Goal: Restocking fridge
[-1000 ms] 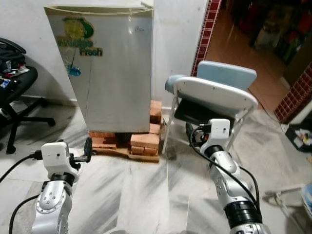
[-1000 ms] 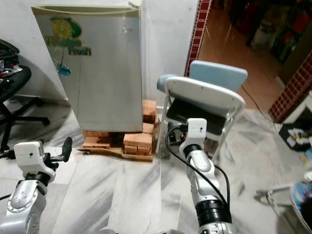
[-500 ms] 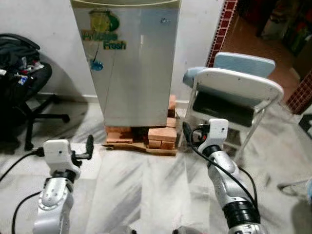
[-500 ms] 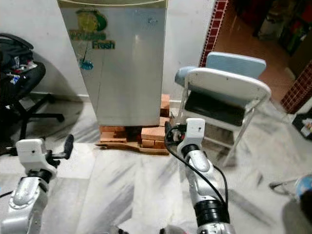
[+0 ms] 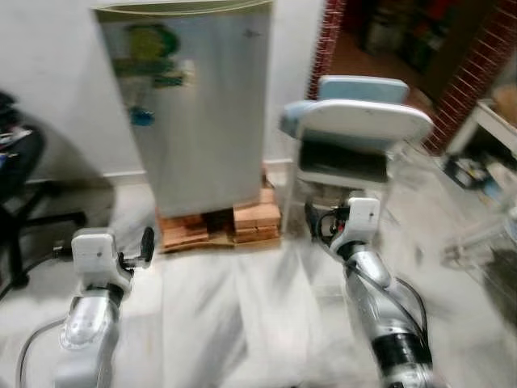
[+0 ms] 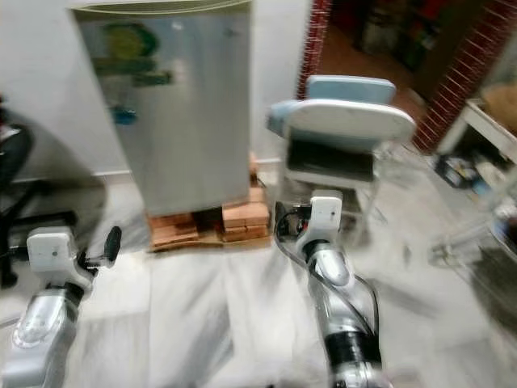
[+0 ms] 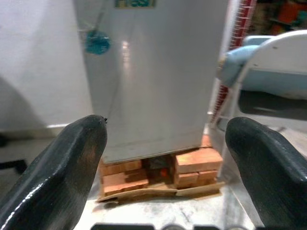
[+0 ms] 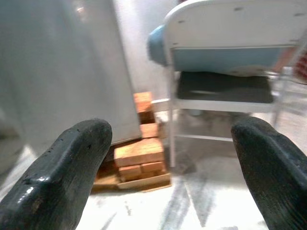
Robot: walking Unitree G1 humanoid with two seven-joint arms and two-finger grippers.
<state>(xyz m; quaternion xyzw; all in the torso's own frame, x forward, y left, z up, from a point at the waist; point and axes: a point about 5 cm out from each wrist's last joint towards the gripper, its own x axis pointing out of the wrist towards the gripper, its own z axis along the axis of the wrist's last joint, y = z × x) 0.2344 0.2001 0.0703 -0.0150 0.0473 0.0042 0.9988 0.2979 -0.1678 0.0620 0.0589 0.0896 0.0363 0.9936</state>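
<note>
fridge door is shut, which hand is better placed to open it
Probably the left hand: open and empty, it sits nearly in front of the fridge. The right hand, also open, sits over by the chair.

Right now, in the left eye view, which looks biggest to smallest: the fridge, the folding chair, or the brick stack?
1. Fridge
2. Folding chair, clearly smaller
3. Brick stack under the fridge, smallest
</note>
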